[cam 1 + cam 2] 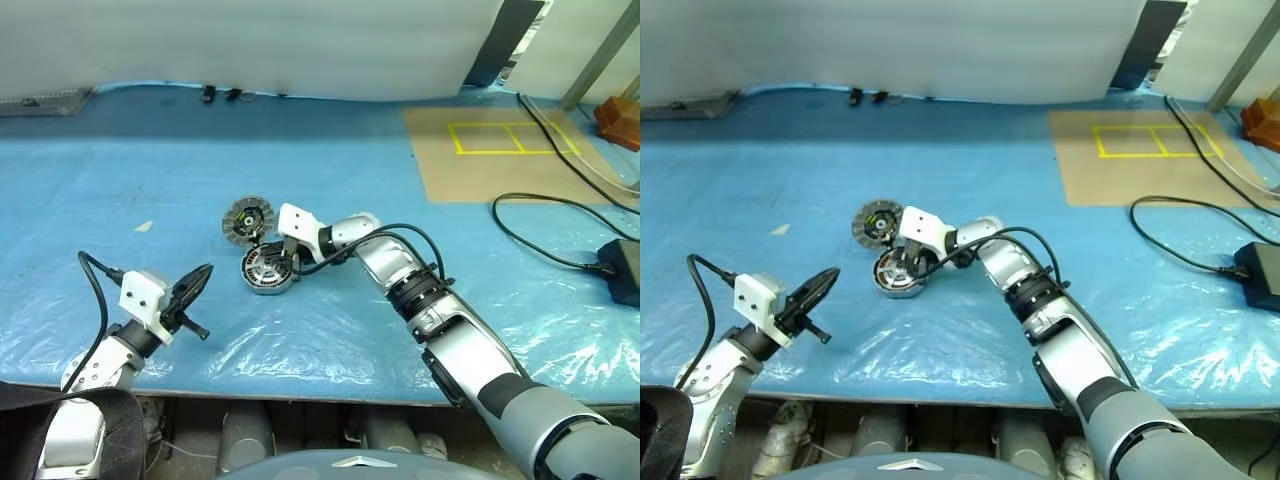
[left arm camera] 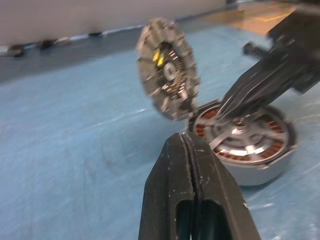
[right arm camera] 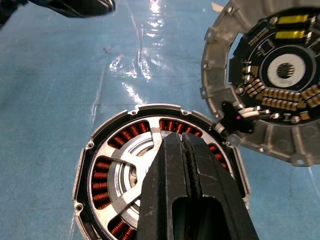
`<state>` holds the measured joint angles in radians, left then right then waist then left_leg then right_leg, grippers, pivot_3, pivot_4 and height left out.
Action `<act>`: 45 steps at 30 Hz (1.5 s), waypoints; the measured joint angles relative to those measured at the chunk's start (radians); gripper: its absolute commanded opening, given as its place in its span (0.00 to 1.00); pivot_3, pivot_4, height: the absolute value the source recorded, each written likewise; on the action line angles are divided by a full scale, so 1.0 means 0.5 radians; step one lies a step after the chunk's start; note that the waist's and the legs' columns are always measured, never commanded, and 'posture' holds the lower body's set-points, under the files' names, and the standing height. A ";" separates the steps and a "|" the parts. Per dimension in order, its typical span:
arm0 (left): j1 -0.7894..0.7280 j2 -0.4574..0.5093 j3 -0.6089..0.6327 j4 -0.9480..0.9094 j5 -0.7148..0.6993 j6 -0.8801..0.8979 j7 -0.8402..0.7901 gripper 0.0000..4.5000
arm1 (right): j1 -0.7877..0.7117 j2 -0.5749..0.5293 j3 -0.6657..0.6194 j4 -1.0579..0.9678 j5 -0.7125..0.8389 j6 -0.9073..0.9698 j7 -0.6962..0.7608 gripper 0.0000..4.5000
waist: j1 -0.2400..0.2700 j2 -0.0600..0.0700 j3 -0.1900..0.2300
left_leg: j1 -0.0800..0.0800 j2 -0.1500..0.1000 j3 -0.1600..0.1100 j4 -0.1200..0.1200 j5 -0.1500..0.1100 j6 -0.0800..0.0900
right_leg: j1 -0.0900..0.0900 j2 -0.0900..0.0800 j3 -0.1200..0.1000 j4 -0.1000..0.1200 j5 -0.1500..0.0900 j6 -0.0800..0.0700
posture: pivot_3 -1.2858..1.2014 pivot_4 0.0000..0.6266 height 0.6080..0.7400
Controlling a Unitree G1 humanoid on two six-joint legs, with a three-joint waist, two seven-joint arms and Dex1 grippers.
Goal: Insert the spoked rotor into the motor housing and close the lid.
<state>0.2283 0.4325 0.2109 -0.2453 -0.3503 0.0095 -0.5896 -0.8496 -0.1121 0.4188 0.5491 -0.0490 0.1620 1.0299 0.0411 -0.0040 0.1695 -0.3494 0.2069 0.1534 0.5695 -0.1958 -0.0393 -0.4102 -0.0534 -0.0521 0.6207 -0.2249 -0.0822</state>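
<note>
on the table [image 1: 120,200], take the motor housing [image 1: 266,269] as your landmark. the spoked rotor [image 3: 131,167] already sits inside the motor housing, its silver spokes lying over the ring of copper windings. the lid [image 1: 246,218] stands just behind the motor housing on its far side, tilted up nearly on edge, inner face with the circuit parts turned toward the housing, and joined to it by short wires at the rim where the two meet.

the right hand [image 1: 287,257] is directly over the motor housing, fingers pressed together with nothing between them, tips at or very near the rotor spokes; whether they touch cannot be told. the left hand [image 1: 198,279] is well to the left of the motor housing, above the table, fingers also together and empty.

judging from the metal rims, treat all three parts as rigid and fairly heavy for their size. the rotor probably seats firmly, perhaps with magnetic pull, so do not pry at the spokes. the lid is likely to tip over under its own weight once pushed past upright. push or take hold at its outer segmented rim, on the side away from the wires. keep the fingers off the exposed board components and the wire joint: both look fragile. the smooth metal edge may slip in the fingers, so lower it slowly onto the housing.
</note>
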 measured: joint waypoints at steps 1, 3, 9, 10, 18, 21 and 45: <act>-0.063 0.004 0.004 0.082 0.012 0.004 0.017 0.00 | 0.001 -0.036 -0.015 -0.050 0.011 0.011 0.022 0.00 | 0.006 0.000 0.000 | -0.001 0.000 0.000 0.000 0.000 0.000 | 0.000 0.000 -0.001 0.000 0.000 0.000 | 0.52 0.24 1.00; -0.199 0.017 0.022 0.243 0.034 0.006 0.037 0.00 | 0.006 -0.081 -0.030 -0.150 0.038 0.053 0.073 0.00 | 0.009 0.000 0.000 | -0.001 0.000 0.000 0.001 0.000 0.000 | 0.001 0.000 -0.002 0.001 0.000 0.000 | 0.52 0.24 1.00; -0.787 0.046 0.042 0.714 0.005 0.008 -0.047 0.00 | 0.166 -0.332 -0.040 -0.649 0.205 0.350 0.355 0.00 | 0.031 -0.003 0.000 | -0.001 -0.002 -0.002 0.006 0.001 0.000 | 0.005 -0.001 -0.002 0.003 0.000 0.000 | 0.52 0.24 1.00; -0.860 0.053 0.043 0.774 -0.005 0.008 -0.072 0.00 | 0.185 -0.363 -0.033 -0.687 0.211 0.385 0.382 0.00 | 0.031 -0.004 0.000 | -0.001 -0.001 -0.002 0.006 0.001 0.000 | 0.005 0.000 -0.002 0.003 0.000 0.000 | 0.52 0.24 1.00; -1.458 0.038 -0.041 1.559 -0.091 0.115 -0.551 0.00 | 0.396 -0.549 -0.028 -0.948 0.250 0.610 0.386 0.00 | 0.024 -0.005 0.000 | -0.003 -0.003 -0.003 0.005 0.006 -0.008 | 0.003 -0.001 -0.002 0.000 0.001 0.001 | 0.52 0.24 1.00; -1.625 0.039 -0.061 1.735 -0.102 0.179 -0.728 0.00 | 0.431 -0.602 -0.035 -0.987 0.258 0.663 0.361 0.00 | 0.032 -0.006 0.001 | -0.005 -0.002 -0.003 0.004 0.006 -0.008 | 0.002 0.000 -0.004 0.000 0.001 0.001 | 0.52 0.24 1.00; -2.066 0.003 -0.551 2.007 0.213 0.274 -1.542 0.00 | 0.569 -0.776 -0.123 -1.174 0.498 0.921 0.339 0.00 | 0.113 -0.006 0.001 | -0.007 -0.003 -0.003 -0.008 0.006 -0.009 | 0.002 -0.002 -0.006 -0.012 0.000 0.001 | 0.52 0.24 1.00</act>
<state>-0.8046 0.4340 -0.0644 0.7583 -0.2435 0.1465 -1.3607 -0.5649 -0.4999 0.3574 -0.0377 0.1999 0.6226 1.1995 0.0975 -0.0070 0.1703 -0.3527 0.2052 0.1518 0.5657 -0.1927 -0.0437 -0.4091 -0.0542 -0.0549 0.6146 -0.2247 -0.0818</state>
